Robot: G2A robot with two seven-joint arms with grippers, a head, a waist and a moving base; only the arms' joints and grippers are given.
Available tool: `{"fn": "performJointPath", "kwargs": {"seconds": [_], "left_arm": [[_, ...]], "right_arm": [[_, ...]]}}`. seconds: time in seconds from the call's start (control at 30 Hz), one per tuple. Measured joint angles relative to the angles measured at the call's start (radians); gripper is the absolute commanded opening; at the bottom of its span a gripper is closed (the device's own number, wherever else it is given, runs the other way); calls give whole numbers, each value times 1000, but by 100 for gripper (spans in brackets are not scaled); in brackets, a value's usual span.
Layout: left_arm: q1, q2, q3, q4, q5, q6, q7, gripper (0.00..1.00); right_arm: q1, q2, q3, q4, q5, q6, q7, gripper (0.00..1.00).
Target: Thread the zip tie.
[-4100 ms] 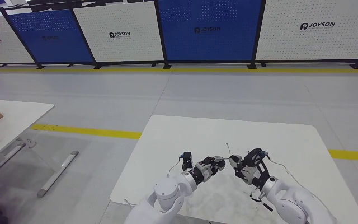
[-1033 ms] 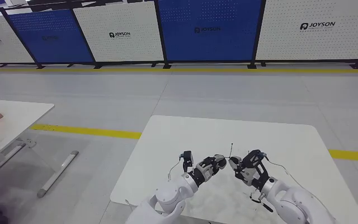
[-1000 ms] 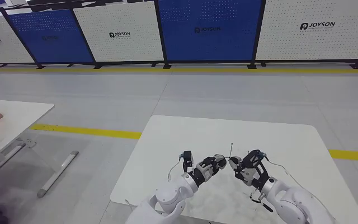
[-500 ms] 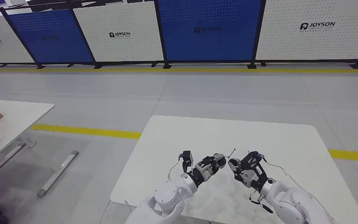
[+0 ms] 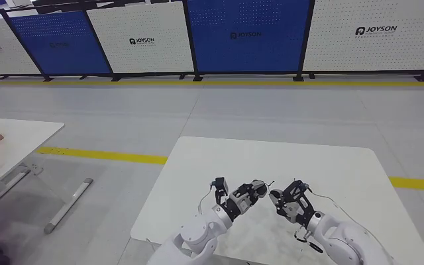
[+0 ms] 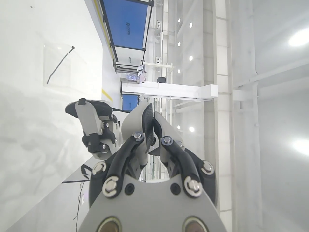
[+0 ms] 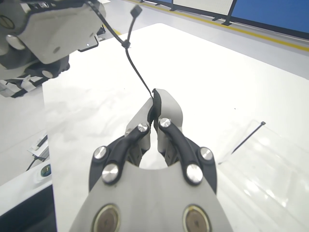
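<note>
Black for the tie (image 7: 125, 43) and spare tie (image 7: 248, 136). Plain white for the table (image 7: 205, 73). Pale grey shells and black pads on left gripper (image 6: 150, 112) and right gripper (image 7: 154, 97) (silver screws too). Blue and white dotted panels (image 5: 248, 33); yellow floor line (image 5: 99, 155).

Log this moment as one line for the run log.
left pincer: shut on zip tie | right pincer: shut on zip tie | zip tie: in air between pincers | spare zip tie: flat on clear sheet

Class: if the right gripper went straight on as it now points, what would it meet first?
Beyond the zip tie in its jaws, the right gripper would likely first reach the junction with the strand held by the left gripper, which sits aside; depth is unclear.
</note>
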Motion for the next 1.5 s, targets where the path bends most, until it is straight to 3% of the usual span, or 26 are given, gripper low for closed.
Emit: {"fn": "performJointPath", "kwargs": {"seconds": [0.6, 0.63, 0.67, 1.0, 1.23, 1.4, 1.5], "left_arm": [[16, 7, -7, -24, -5, -11, -8, 0], [16, 8, -7, -24, -5, -11, -8, 0], [16, 8, -7, -24, -5, -11, -8, 0], [3, 8, -1, -9, -3, 13, 14, 0], [-1, 8, 1, -3, -1, 6, 36, 0], [-3, 7, 4, -1, -14, 7, 42, 0], [-3, 7, 4, -1, -14, 7, 42, 0]], "right_arm": [[16, -3, -20, 11, -5, 0, 17, 0], [16, -3, -19, 10, -1, 0, 15, 40], [16, -3, -17, 10, 6, 0, 11, 100], [-2, 3, 19, -5, 34, 0, -32, 100], [-52, 14, 85, -19, 59, 1, -143, 100], [-94, 21, 138, -39, 19, 58, -173, 100], [-94, 21, 137, -39, 19, 58, -173, 100]]}}
